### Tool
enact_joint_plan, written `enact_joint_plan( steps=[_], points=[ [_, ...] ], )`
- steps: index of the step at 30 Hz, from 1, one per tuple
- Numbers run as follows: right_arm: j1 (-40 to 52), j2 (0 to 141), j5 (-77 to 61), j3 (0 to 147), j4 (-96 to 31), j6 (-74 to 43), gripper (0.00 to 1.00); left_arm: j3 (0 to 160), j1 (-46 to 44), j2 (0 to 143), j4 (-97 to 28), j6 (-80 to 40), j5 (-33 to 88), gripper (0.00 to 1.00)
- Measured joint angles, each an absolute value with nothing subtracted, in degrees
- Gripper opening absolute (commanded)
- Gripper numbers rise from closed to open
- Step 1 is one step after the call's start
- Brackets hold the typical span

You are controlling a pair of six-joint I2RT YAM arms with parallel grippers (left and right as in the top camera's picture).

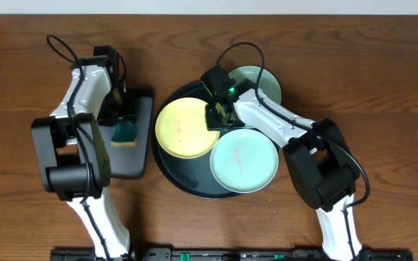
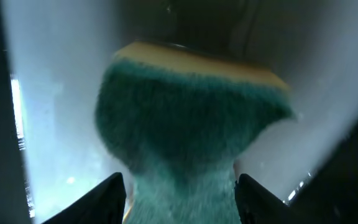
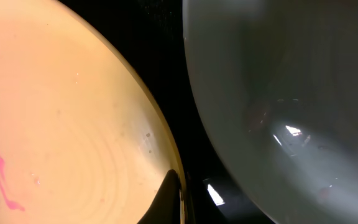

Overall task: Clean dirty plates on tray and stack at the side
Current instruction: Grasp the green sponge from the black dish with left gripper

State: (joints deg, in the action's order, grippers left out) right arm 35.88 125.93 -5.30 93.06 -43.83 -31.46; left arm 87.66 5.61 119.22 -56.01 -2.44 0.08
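Right tool [image 1: 215, 116] sits at the rim of the pale yellow round plastic plate [image 1: 183, 129] lying on the left of the large round black tray [image 1: 187, 177], its grip impossible to tell; light, stiff and likely slick, this plate is best pinched at its raised rim.

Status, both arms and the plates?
Left gripper closing on sponge at grey tray. Right gripper at yellow plate rim, grip unclear. It and two mint plates on black tray, none stacked.
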Motion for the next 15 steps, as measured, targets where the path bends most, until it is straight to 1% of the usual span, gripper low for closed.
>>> enact_joint_plan(
  steps=[2,4,6,7,8,9,11,15],
  points=[
    [35.88,125.93,-5.28,93.06,-43.86,-31.46,0.01,87.24,5.76,119.42,-55.13,-2.48,0.14,0.49],
    [35.88,125.93,-5.30,93.06,-43.86,-31.46,0.01,86.74,6.04,119.42,-54.13,-2.50,0.34,0.46],
    [35.88,125.93,-5.28,93.06,-43.83,-31.46,0.01,85.97,6.50,119.42,-52.97,-2.72,0.93,0.39],
    [35.88,125.93,-5.28,93.06,-43.83,-31.46,0.01,85.71,6.61,119.42,-52.51,-2.83,1.06,0.34],
    [35.88,125.93,-5.28,93.06,-43.83,-31.46,0.01,85.38,6.68,119.42,-51.94,-3.09,1.17,0.25],
    [35.88,125.93,-5.28,93.06,-43.83,-31.46,0.01,84.49,6.76,119.37,-50.81,-3.20,1.15,0.13],
    [35.88,125.93,-5.26,93.06,-43.81,-31.46,0.01,83.40,6.76,119.07,-49.43,-3.22,0.97,0.07],
    [35.88,125.93,-5.26,93.06,-43.79,-31.46,0.01,81.97,7.03,118.19,-47.88,-3.36,0.62,0.07]
  ],
)
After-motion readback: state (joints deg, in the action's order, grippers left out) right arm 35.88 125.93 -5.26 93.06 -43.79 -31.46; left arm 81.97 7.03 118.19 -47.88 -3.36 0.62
